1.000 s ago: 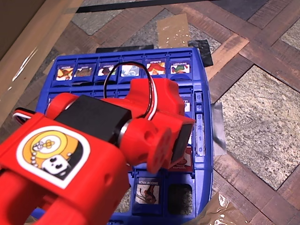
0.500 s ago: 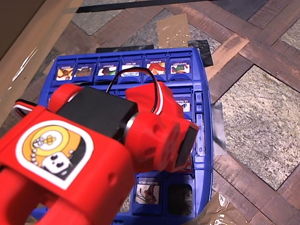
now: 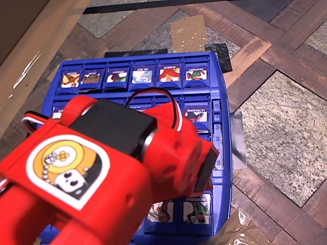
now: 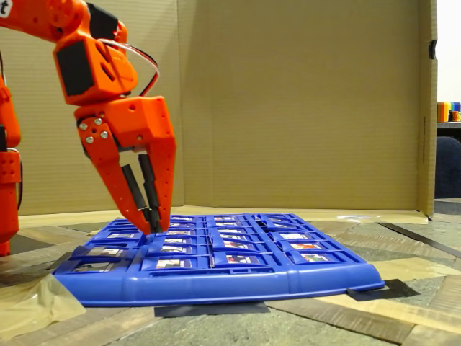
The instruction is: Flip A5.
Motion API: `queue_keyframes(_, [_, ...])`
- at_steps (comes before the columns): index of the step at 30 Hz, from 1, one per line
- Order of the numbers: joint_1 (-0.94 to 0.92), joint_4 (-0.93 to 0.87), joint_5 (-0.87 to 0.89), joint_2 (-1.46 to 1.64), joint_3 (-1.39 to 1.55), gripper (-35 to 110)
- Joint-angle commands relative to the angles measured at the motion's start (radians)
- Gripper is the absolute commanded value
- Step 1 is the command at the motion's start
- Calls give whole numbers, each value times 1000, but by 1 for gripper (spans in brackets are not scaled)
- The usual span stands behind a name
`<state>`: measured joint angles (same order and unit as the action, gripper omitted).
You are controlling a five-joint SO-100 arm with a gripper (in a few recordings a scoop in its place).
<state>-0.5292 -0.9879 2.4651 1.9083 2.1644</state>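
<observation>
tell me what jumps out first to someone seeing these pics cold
The big red-orange arm dominates, covering the lower left of the overhead view and reaching down from the upper left in the fixed view. Its gripper points down with its tips at the left part of the blue game board, fingers close together. The board lies flat on a patchwork floor, its rows of small picture tiles face up, with a cardboard wall behind it.

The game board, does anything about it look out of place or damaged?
Nothing stands out. The blue board lies flat on the floor and every tile in sight lies down in its slot. Tape sits at its edge in the overhead view. The fingers hang close together over the far-left tiles.
</observation>
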Motion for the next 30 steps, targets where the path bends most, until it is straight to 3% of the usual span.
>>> queue_keyframes(1, [6,49,29,57,8,0])
queue_keyframes(13, [87,581,163,265,184,0])
queue_keyframes(30, [252,1144,371,603,403,0])
